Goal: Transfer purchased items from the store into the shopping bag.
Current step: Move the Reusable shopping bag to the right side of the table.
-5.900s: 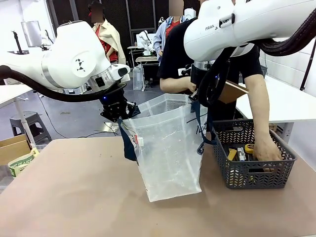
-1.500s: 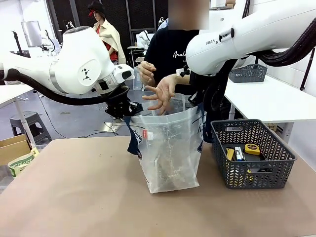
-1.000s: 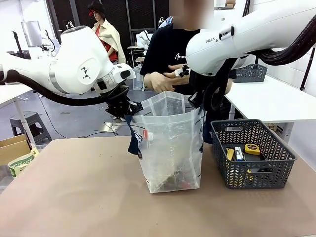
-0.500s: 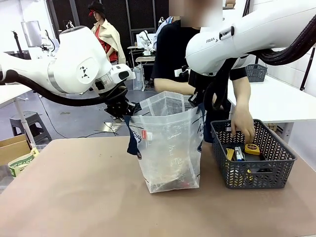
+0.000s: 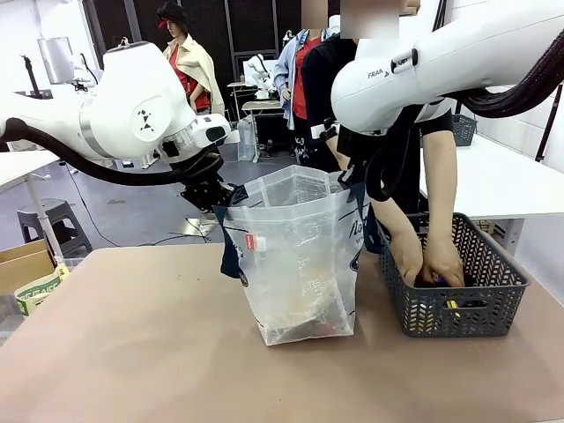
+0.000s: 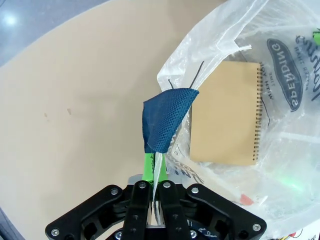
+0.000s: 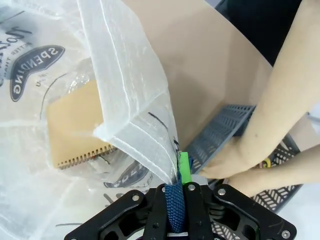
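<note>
Partway through, by the look of it. Already in the bag (image 5: pixel 300 256): a brown spiral notebook (image 6: pixel 227 112) lying flat on the bottom, plus a few small bits beside it, too blurred through the plastic to name. Left to move, apparently: goods in the grey basket (image 5: pixel 458 313) just right of the bag, among them a small yellow piece (image 5: pixel 451 305). The person's hands (image 5: pixel 441 260) both down inside that basket, seemingly reaching for the next item.

Bag upright in the middle of the table (image 5: pixel 132 352), mouth stretched wide between the two grippers.

Left gripper (image 6: pixel 152 160): pinched tight on the navy strap (image 6: pixel 165 117) and a fold of plastic at the bag's left rim, arm arching in from the left.

Right gripper (image 7: pixel 177 175): likewise clamped on the opposite strap at the right rim, hanging from a high arm.

Both wrists pointing down into the bag. Probably nothing more to do for either arm than to hold the mouth open during filling.
</note>
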